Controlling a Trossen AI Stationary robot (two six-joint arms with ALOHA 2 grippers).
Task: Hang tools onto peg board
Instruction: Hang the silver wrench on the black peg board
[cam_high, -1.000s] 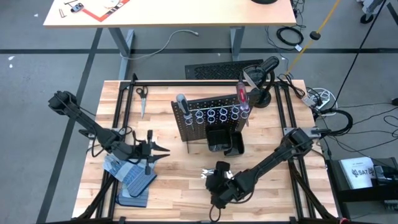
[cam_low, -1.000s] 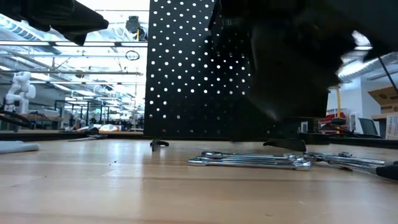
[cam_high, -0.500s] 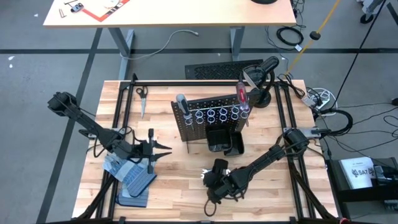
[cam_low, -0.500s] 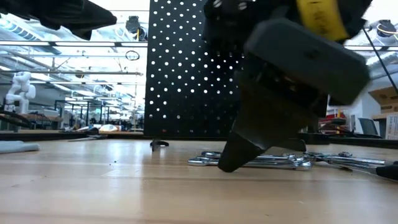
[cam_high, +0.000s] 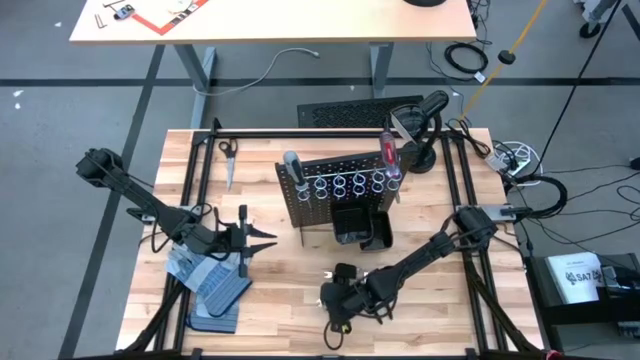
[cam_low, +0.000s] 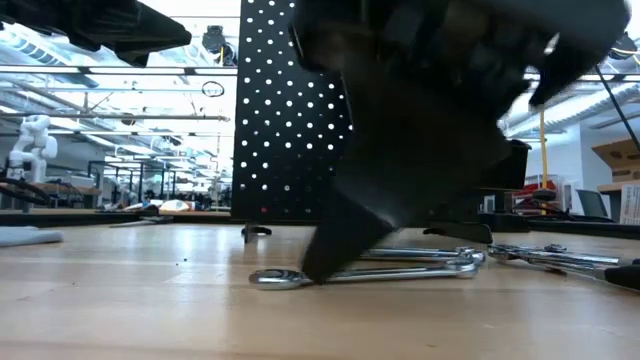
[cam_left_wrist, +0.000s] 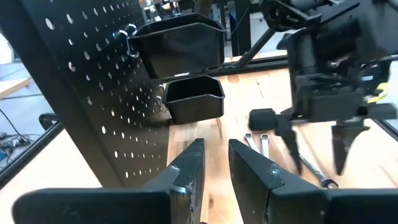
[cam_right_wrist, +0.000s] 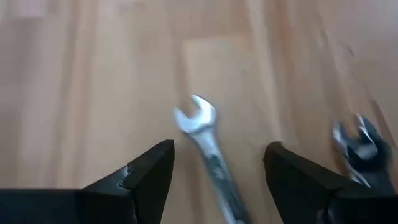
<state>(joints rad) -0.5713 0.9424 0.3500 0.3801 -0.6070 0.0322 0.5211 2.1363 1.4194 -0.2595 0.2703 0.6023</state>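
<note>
Silver flat steel wrench (cam_right_wrist: 208, 144) lies on pale wood surface (cam_high: 280, 290), long axis running away between right tool (cam_right_wrist: 214, 163) fingers, apart, open-end head outward. Left tool (cam_left_wrist: 214, 168) nearly together, empty.

Black perforated peg board (cam_high: 340, 180), silver wrenches (cam_low: 365, 272), red-handled screwdriver (cam_high: 388, 152)

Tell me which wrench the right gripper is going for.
The wrench lying between the open right gripper fingers, open end pointing ahead; the other wrench lies off to one side, outside them.

A white box (cam_high: 585, 277) beside the table bears partly legible "SAT".
</note>
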